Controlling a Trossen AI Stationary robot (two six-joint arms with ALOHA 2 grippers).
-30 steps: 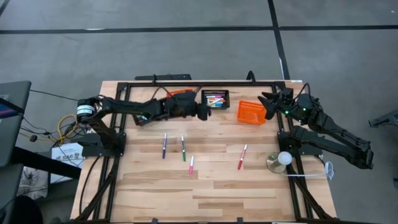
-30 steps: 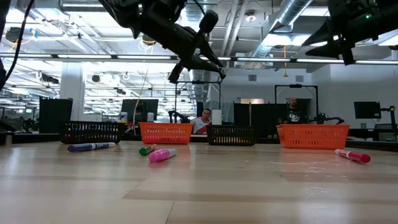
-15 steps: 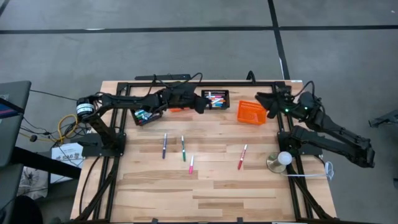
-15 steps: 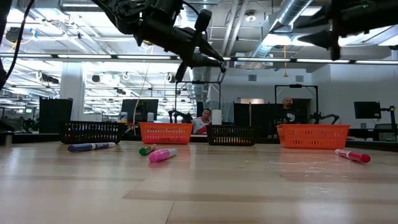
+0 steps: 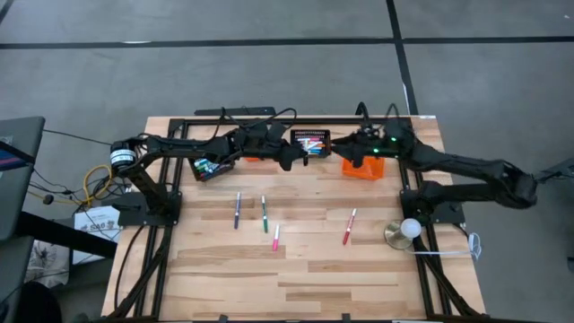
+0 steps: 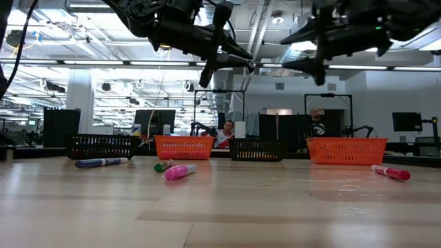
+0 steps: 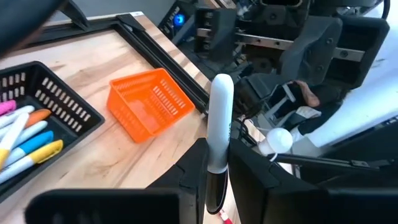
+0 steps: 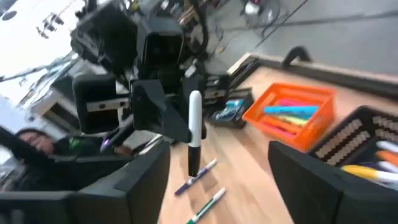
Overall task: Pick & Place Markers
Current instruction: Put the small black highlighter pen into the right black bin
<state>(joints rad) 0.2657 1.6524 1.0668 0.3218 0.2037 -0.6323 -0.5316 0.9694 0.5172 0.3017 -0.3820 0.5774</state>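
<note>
My left gripper hovers beside the far black basket, shut on a white marker with a black end. My right gripper hangs above the orange basket, open and facing the left gripper; its wide-set fingers frame the white marker in the right wrist view. In the low view both grippers, left and right, are high above the table. A purple marker, a green marker, a pink marker and a red marker lie flat on the wood. My left gripper pinches the white marker between its two fingers at about where the white barrel meets the black end. The fingers come roughly level from the table's left and lie across the marker. The marker stands roughly upright, white end up, clear of the table.
A second black basket with markers sits at the far left, partly under the left arm, next to another orange basket. A white ball on a round base stands at the right. People sit in the room beyond.
My right gripper has swung from the table's far right corner toward the left, coming over the orange basket and facing the left gripper. My left gripper has rolled a little, with the white marker still held.
</note>
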